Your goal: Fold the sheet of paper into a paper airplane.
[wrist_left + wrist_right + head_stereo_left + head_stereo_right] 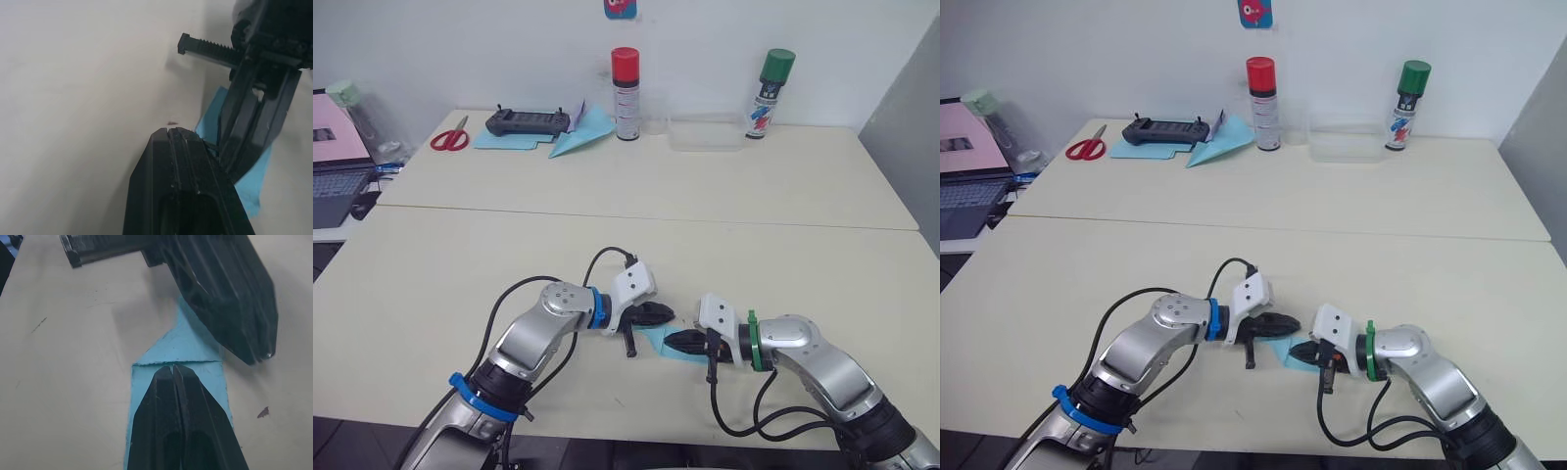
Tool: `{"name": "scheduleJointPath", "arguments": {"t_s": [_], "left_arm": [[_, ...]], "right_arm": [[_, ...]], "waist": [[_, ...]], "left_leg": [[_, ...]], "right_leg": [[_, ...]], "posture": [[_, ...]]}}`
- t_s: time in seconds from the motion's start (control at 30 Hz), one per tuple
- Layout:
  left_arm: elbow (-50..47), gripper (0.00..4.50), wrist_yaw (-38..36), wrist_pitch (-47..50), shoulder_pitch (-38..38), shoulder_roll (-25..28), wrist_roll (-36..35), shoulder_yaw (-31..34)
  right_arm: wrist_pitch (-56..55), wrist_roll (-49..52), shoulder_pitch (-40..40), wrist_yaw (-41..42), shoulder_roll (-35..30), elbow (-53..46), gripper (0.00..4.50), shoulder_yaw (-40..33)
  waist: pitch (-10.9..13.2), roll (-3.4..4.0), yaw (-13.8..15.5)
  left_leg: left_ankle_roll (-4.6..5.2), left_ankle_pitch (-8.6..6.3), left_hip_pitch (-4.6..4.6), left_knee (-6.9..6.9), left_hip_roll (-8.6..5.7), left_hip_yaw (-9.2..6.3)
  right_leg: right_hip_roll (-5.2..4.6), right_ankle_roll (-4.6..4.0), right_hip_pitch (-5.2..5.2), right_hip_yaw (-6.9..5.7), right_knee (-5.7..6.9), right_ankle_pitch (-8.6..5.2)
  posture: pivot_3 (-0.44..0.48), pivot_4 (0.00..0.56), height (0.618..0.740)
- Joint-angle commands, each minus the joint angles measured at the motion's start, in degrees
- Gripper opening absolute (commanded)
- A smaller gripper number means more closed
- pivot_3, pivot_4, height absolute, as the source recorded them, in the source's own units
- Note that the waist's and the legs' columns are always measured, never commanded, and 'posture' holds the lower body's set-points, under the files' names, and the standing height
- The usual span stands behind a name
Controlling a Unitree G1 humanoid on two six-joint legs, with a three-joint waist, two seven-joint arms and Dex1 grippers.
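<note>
The sheet of paper (655, 340) lies near the table's front edge, folded into a small light-blue pointed wedge (188, 340) of several layers. My right gripper (669, 344) is shut, and its joined fingertips (173, 368) rest on top of the paper's wider part. My left gripper (668, 314) is also shut. It comes in from the other side, with its tip (264, 354) at the edge of the wedge's pointed end. The two grippers nearly meet tip to tip over the paper, and much of the paper is hidden beneath them.
At the table's back left lie red scissors (450, 137), a dark controller (527, 121) on a flat blue sheet (504, 139), and a neat blue dart plane (579, 140). A red-capped can (626, 93), a clear box (705, 132) and a green-capped can (770, 93) stand behind. A laptop (337, 171) sits far left.
</note>
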Motion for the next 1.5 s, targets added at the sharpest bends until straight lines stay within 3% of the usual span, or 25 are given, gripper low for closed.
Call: {"name": "scheduleJointPath", "arguments": {"t_s": [0.03, 0.37, 0.57, 0.73, 0.8, 0.93, 1.03, 1.07, 1.13, 1.33, 1.5], "left_arm": [[0.8, 0.00, -0.9, -1.4, 1.5, 2.3, 2.2, -1.1], [5.3, 0.00, -0.9, -6.0, 5.8, 8.9, 4.3, 1.4], [5.6, 0.00, 1.3, -4.8, 6.2, 10.0, 2.4, 7.8], [-1.3, 0.00, 0.2, -9.5, 8.2, 10.3, -2.2, 14.1], [-3.8, 0.00, -2.1, -13.2, 9.6, 13.6, -1.3, 15.7], [-8.5, 1.02, -7.4, -15.3, 11.8, 18.4, -6.3, 21.0], [-11.8, 1.94, -9.1, -18.7, 13.2, 19.0, -8.6, 23.7], [-12.5, 2.24, -9.1, -20.9, 14.1, 18.3, -8.6, 24.3], [-13.3, 2.80, -10.4, -26.1, 16.7, 18.0, -7.8, 24.6], [-15.2, 2.81, -10.6, -34.1, 23.6, 17.0, -7.4, 25.5], [-17.3, 2.81, -11.4, -34.9, 26.0, 17.6, -8.1, 25.1]], "right_arm": [[1.3, -1.3, 0.8, -0.9, -1.4, 1.5, 0.04, -1.3], [1.5, -1.0, 1.3, -0.7, -1.8, 1.0, 0.04, -2.0], [1.0, -0.7, 1.8, 0.5, -2.7, 1.0, 0.04, -1.9], [0.6, 6.8, 0.8, -0.2, 0.0, -4.0, 0.04, -9.6], [4.9, 13.4, 1.0, 2.1, -2.0, -8.7, 0.40, -14.5], [8.4, 20.4, 3.5, 6.6, -8.6, -15.0, 1.61, -20.2], [8.5, 21.5, 5.3, 8.4, -12.2, -17.5, 2.72, -20.9], [7.4, 20.6, 5.8, 8.7, -12.8, -17.5, 2.73, -20.5], [4.5, 18.8, 6.5, 8.5, -12.6, -16.6, 2.62, -20.1], [-1.7, 13.9, 12.6, 10.4, -15.7, -17.5, 0.60, -18.6], [-4.7, 10.4, 15.1, 9.0, -15.3, -17.8, 0.60, -16.2]], "waist": [[0.0, -0.01, 0.0], [-0.1, 0.03, 0.0], [-0.2, 0.06, -0.1], [0.0, 0.08, -0.2], [0.1, 0.09, -0.2], [0.2, 0.11, 0.1], [0.2, 0.13, 0.2], [0.2, 0.13, 0.2], [0.2, 0.13, 0.1], [0.2, 0.13, 0.1], [0.2, 0.10, 0.1]], "left_leg": [[0.00, 0.00, -0.02, 0.00, 0.00, -0.01], [0.00, 0.00, 0.06, 0.00, 0.02, 0.01], [0.00, 0.00, 0.16, 0.00, 0.05, 0.02], [0.00, 0.00, 0.05, -0.02, 0.10, 0.06], [0.00, 0.00, -0.20, -0.01, 0.10, 0.02], [0.00, -0.01, -0.47, -0.06, 0.09, 0.01], [0.02, -0.02, -0.49, -0.10, 0.09, 0.00], [0.02, -0.02, -0.48, -0.10, 0.09, 0.02], [0.02, -0.02, -0.47, -0.08, 0.10, 0.07], [0.02, -0.02, -0.41, -0.07, 0.13, 0.16], [0.02, -0.02, -0.42, -0.03, 0.11, 0.16]], "right_leg": [[0.00, 0.00, -0.01, -0.01, 0.00, 0.00], [0.00, -0.02, 0.05, 0.01, -0.01, -0.01], [0.01, -0.03, 0.11, 0.00, 0.01, -0.01], [0.01, -0.04, -0.03, 0.01, 0.04, 0.00], [0.02, -0.08, -0.25, -0.02, 0.05, 0.04], [-0.01, -0.12, -0.49, -0.05, 0.00, 0.05], [-0.03, -0.14, -0.47, -0.12, -0.07, 0.01], [-0.03, -0.14, -0.46, -0.11, -0.07, 0.01], [-0.03, -0.13, -0.47, -0.07, -0.08, 0.01], [-0.01, -0.14, -0.47, 0.01, -0.04, 0.01], [-0.02, -0.14, -0.45, 0.02, -0.05, 0.01]], "posture": [[0.000, 0.150, 0.740], [0.000, 0.150, 0.740], [0.000, 0.150, 0.740], [0.000, 0.150, 0.740], [0.000, 0.150, 0.740], [0.000, 0.150, 0.740], [0.000, 0.150, 0.740], [0.000, 0.150, 0.740], [0.000, 0.150, 0.740], [0.000, 0.150, 0.740], [0.000, 0.150, 0.740]]}}
